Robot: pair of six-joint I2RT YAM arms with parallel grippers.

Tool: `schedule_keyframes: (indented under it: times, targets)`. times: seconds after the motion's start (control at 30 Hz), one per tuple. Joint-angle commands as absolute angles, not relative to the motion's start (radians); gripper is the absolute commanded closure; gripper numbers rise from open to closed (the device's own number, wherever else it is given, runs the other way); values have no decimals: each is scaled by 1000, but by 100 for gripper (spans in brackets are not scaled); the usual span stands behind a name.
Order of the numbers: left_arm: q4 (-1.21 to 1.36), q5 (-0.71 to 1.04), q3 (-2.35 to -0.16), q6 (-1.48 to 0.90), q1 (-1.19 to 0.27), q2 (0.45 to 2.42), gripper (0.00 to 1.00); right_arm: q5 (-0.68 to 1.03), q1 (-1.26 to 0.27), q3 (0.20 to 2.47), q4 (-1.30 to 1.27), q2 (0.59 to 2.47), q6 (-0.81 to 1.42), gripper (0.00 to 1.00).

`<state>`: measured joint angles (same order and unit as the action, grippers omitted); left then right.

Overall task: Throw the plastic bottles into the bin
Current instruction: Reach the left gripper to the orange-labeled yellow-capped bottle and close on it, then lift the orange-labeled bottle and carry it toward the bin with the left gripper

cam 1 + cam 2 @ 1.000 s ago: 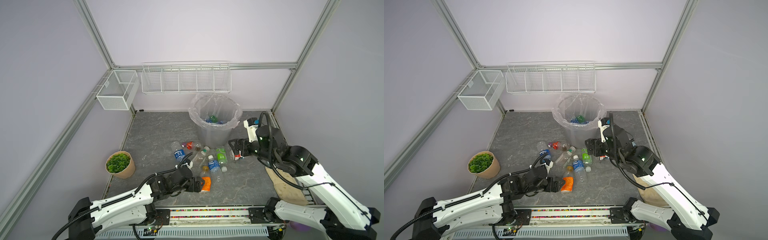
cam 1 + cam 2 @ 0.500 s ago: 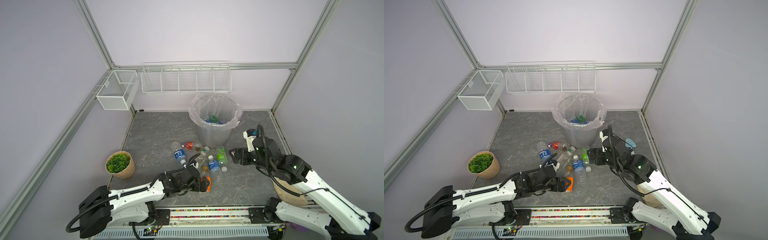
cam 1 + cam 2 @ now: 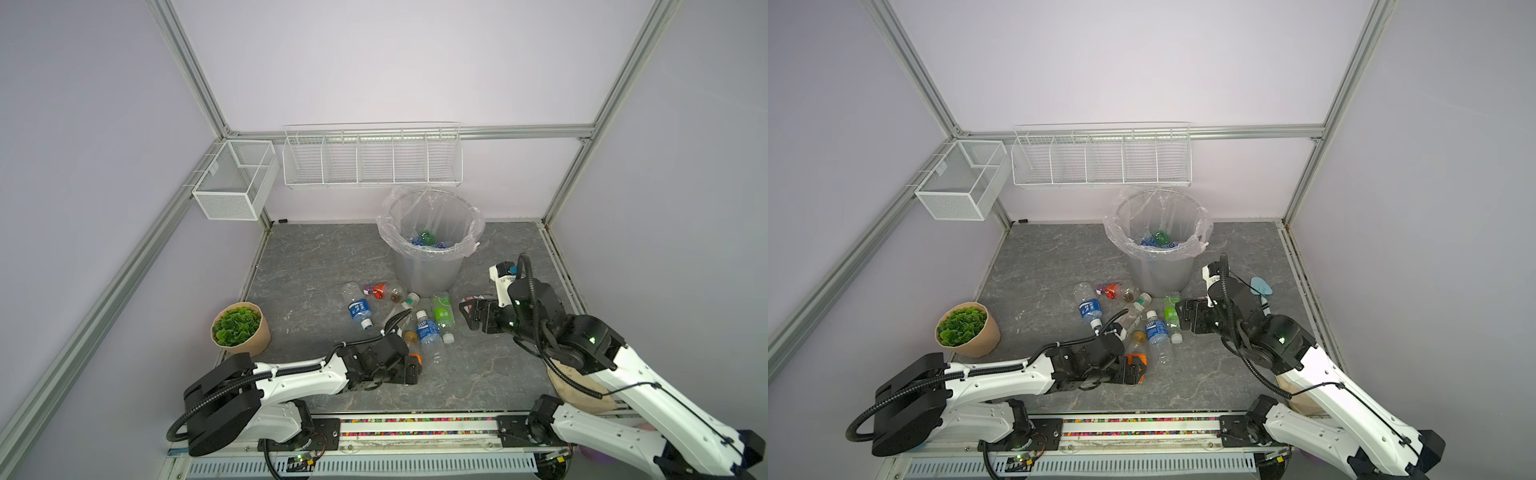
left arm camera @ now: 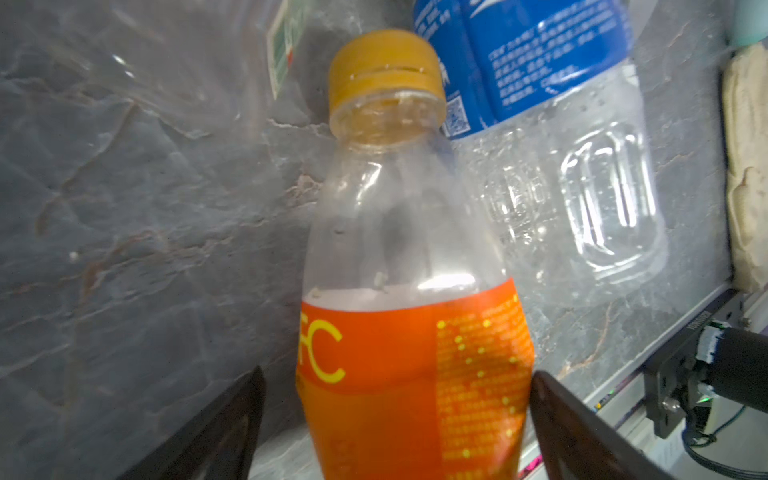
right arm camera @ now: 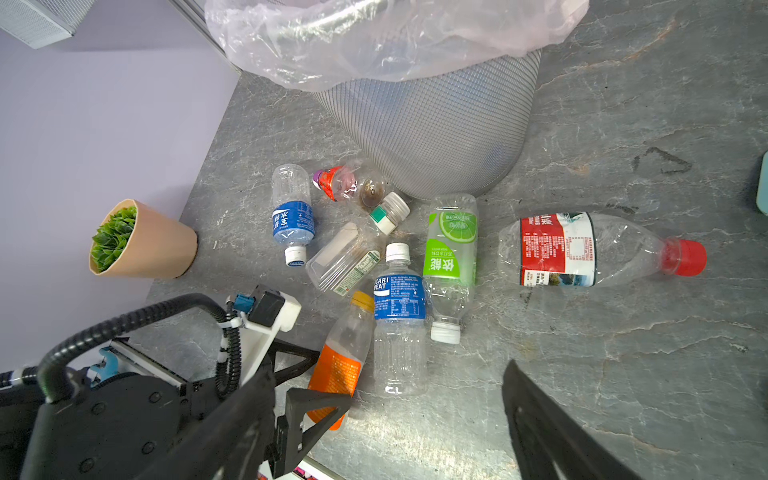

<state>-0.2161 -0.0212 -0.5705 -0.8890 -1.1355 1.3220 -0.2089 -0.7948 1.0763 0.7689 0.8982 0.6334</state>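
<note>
L grip [image 3: 412, 368]: jaws apart, either side of orange-label btl [image 4: 411, 353].
Btl pile [image 3: 428, 332]: lying flat on floor [image 3: 311, 257].
Bin [image 3: 428, 274]: 12 o'clock of pile, btls inside.
R grip [image 3: 467, 316]: jaws apart, 3 o'clock of pile, near red-label btl [image 5: 557, 249].

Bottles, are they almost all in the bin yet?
Not yet. Done: a few bottles lie in the bin. In hand: nothing gripped; the left fingers stand open around the orange-label bottle, the right fingers open and empty near the red-label bottle. Left: about seven on the grey surface.
</note>
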Motion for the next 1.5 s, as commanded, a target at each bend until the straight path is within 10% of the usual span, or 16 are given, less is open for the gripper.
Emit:
schedule_keyframes:
  times: [0.0,0.3,0.8,1.47]
  targets:
    - [-235,-17,-639,-896,-1141,1373,2,-219,-802,1057,758,879,652,12]
    - [-199,-17,-655,-902,-1140,1447,9,-237,-800,1049,779,855,646,12]
    - [-272,-55,-652,-914,-1140,1422,64,-261,-799,1033,794,825,641,12]
    - [-592,-202,-795,-868,-1140,1098,69,-247,-798,1003,786,805,659,12]
